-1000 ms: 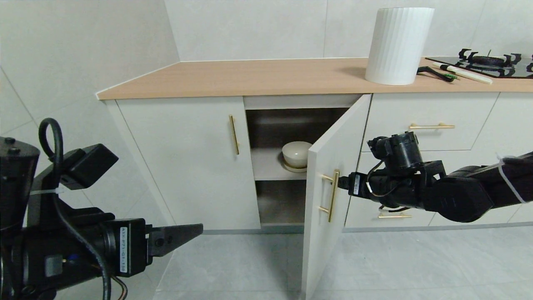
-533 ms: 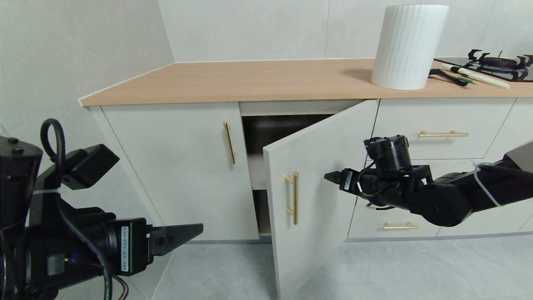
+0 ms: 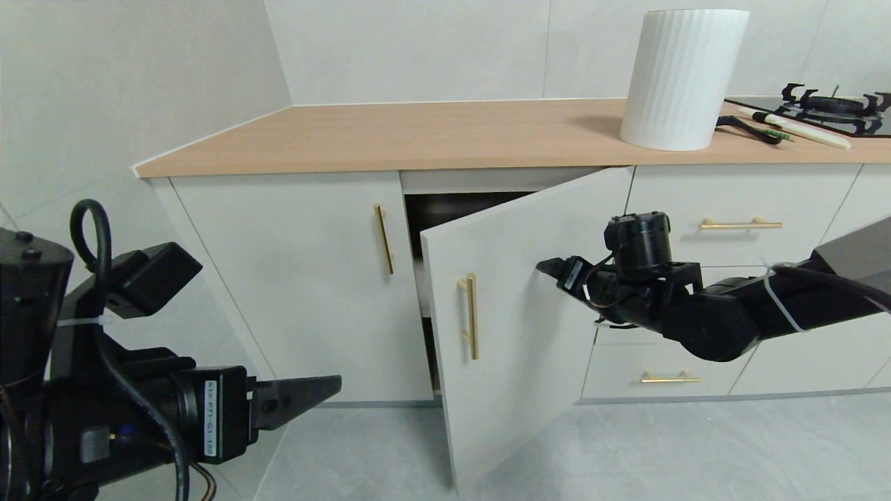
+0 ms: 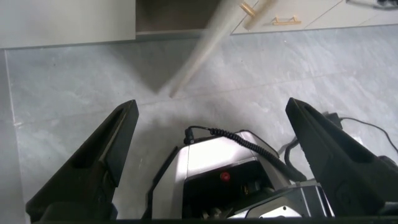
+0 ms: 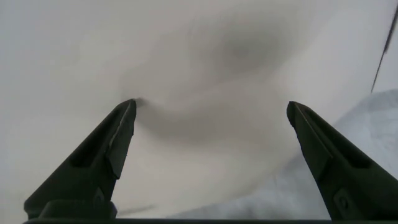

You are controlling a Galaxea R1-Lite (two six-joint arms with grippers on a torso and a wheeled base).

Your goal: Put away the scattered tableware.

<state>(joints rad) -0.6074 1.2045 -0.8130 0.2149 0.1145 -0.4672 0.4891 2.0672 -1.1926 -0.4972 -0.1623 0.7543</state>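
your right gripper (image 3: 552, 267) was spread wide, held nothing, a fingertip (image 5: 129, 106) against the door (image 3: 518, 313) face, clear of the handle (image 3: 470, 316) | door stood ajar, partly across the cabinet opening | your left gripper (image 3: 317, 388) hung fingers far apart, empty, low over the floor (image 4: 74, 81)

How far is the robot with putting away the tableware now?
Done: unclear; the white cabinet door hides the shelves. In hand: the open right gripper is against that door, which stands ajar. Left: shutting it fully, and perhaps the long utensils on the wooden countertop.
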